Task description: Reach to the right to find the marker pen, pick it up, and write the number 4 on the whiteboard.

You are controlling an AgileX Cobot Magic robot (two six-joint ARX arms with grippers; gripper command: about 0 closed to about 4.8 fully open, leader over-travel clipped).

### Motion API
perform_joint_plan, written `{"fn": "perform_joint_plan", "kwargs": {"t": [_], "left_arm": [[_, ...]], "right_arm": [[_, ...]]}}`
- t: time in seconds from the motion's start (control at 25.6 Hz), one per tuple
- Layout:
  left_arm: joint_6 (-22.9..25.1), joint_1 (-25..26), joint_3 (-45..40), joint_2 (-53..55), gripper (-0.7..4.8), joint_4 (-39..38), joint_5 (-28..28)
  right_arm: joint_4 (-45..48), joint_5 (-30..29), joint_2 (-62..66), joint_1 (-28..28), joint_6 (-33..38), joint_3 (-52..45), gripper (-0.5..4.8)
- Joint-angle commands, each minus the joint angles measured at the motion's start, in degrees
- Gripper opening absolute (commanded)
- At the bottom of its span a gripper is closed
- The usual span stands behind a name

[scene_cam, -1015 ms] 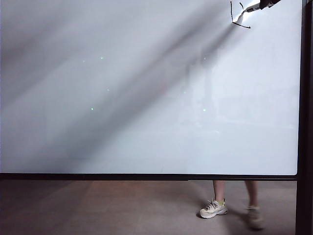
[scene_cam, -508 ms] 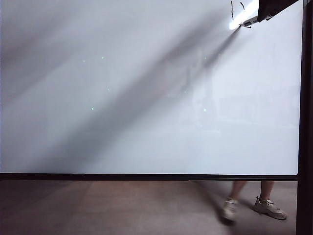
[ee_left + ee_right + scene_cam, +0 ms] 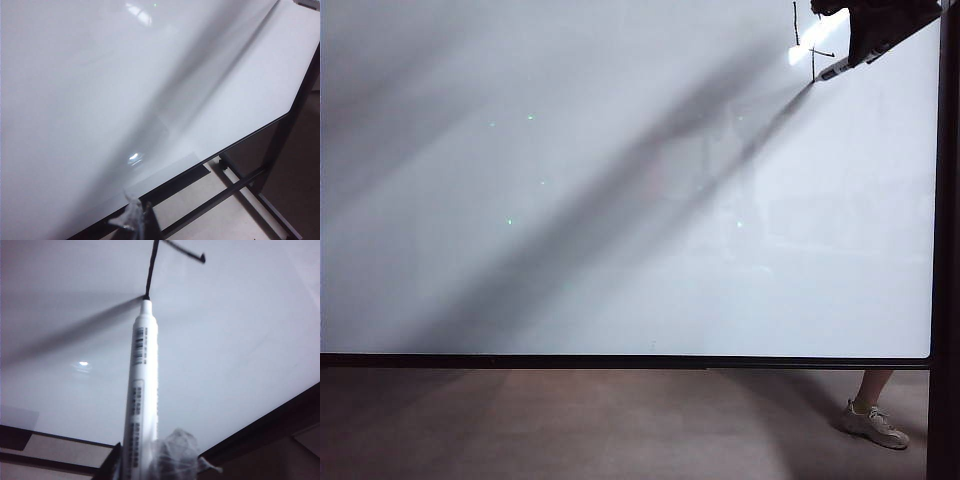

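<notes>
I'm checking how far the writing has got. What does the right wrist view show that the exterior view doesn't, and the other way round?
Only the right wrist view shows the printed label on the marker pen clearly. Only the exterior view shows the number 4 with its left upright, the whiteboard's extent, and a bystander's shoe. Both show pen, board and fresh strokes.

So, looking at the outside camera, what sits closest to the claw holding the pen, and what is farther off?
From the right gripper, shut on the marker pen, at the whiteboard's upper right:
1. Marker pen, in its grip.
2. Number 4 strokes, at the pen's tip.
3. Sneaker, on the floor, lower right.
The left gripper shows only in its wrist view.
</notes>
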Motion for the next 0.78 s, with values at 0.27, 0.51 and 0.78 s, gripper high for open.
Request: {"fn": "perform_joint_plan", "kwargs": {"t": [0.27, 0.51, 0.78], "left_arm": [[0.2, 0.1, 0.2, -0.2, -0.05, -0.2, 0.1], [1.6, 0.1, 0.3, -2.2, -0.05, 1.5, 0.1], [1.7, 0.0, 0.2, -5.3, -0.05, 3.2, 0.3]], "right_arm": [[1.0, -0.1, -0.4, 0.1, 0.3, 0.1, -0.06], [3.6, -1.5, -13.4, 2.4, 1.4, 0.1, -0.06], [1.7, 9.1, -33.4, 0.4, 1.2, 0.1, -0.06]]}}
